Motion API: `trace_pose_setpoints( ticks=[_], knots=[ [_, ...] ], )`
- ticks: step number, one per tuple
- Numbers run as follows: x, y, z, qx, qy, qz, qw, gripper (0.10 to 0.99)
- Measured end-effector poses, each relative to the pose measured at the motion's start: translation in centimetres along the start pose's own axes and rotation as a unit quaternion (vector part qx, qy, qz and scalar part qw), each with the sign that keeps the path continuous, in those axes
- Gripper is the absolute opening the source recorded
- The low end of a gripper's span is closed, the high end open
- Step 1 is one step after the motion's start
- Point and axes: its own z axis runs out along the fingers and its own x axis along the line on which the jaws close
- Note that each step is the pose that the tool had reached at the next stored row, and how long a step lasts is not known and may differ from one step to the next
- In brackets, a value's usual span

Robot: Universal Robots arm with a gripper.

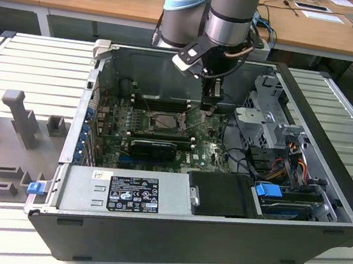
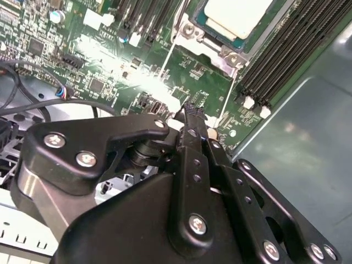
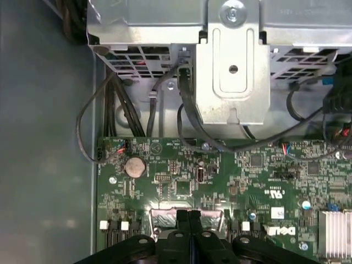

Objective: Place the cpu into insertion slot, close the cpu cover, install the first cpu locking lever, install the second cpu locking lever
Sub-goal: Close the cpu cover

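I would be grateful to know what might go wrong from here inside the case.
1. The gripper hangs, fingers shut, low over the green board beside the cpu; a small slip might scrape the board's tiny components.
2. Loose black cables loop beside the drive cage, so the wrist might snag them when it moves.

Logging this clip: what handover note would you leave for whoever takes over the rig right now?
Gripper: shut, nothing seen between its fingers, low over the motherboard beside the socket.
Cpu: seated in the insertion slot.
Cpu cover: appears down around the chip.
First lever and second lever: thin wires standing away from the socket, seemingly unlatched.
Done: cpu placed, cover apparently closed.
Left: both locking levers.
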Motion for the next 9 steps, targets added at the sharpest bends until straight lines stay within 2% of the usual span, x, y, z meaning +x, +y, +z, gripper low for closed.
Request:
trace_pose_setpoints(
  ticks=[9],
  knots=[
    [0.09, 1.27, 0.51, 0.0002, 0.0002, -0.009, 1.0000, 0.106]
  ],
)
